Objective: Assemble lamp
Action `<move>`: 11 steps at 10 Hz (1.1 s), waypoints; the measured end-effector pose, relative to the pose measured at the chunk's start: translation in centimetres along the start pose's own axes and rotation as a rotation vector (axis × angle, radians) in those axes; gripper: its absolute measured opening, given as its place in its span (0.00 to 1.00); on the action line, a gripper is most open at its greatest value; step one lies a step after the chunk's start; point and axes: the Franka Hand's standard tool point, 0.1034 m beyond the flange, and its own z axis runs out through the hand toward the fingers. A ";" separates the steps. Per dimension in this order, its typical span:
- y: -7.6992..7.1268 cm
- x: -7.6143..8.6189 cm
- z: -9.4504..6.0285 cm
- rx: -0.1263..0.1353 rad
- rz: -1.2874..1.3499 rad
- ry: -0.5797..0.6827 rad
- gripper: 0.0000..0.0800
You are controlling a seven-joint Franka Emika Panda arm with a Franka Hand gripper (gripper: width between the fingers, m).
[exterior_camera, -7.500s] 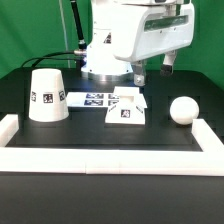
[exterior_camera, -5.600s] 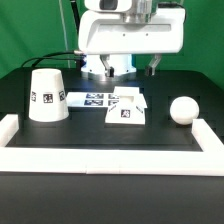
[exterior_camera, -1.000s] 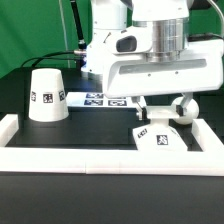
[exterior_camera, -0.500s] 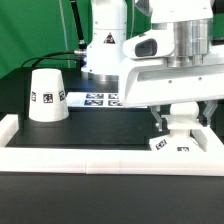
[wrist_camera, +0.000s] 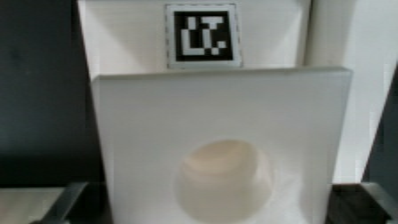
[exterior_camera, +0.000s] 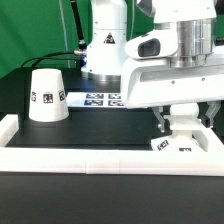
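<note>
The flat square lamp base point(exterior_camera: 172, 146) lies low at the front right corner, against the white rails, with its tags facing the camera. My gripper point(exterior_camera: 184, 128) stands over it with one finger on each side and is shut on the base. In the wrist view the base point(wrist_camera: 214, 120) fills the gap between my dark fingertips point(wrist_camera: 66, 203); it shows an oval socket and a tag point(wrist_camera: 201, 36) at its far end. The cone shade point(exterior_camera: 46, 95) stands at the exterior view's left. The bulb is hidden behind my hand.
The marker board point(exterior_camera: 100, 99) lies behind the middle of the black table. A long white rail point(exterior_camera: 100, 160) runs along the front and another point(exterior_camera: 214, 138) along the exterior view's right. The robot's base stands at the back.
My gripper has carried the base from the middle of the table to the front right corner and lowered it. In the last half second almost nothing moved.
</note>
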 end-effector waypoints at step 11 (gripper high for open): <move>-2.0 -7.2 -4.4 -0.017 0.145 -0.024 0.87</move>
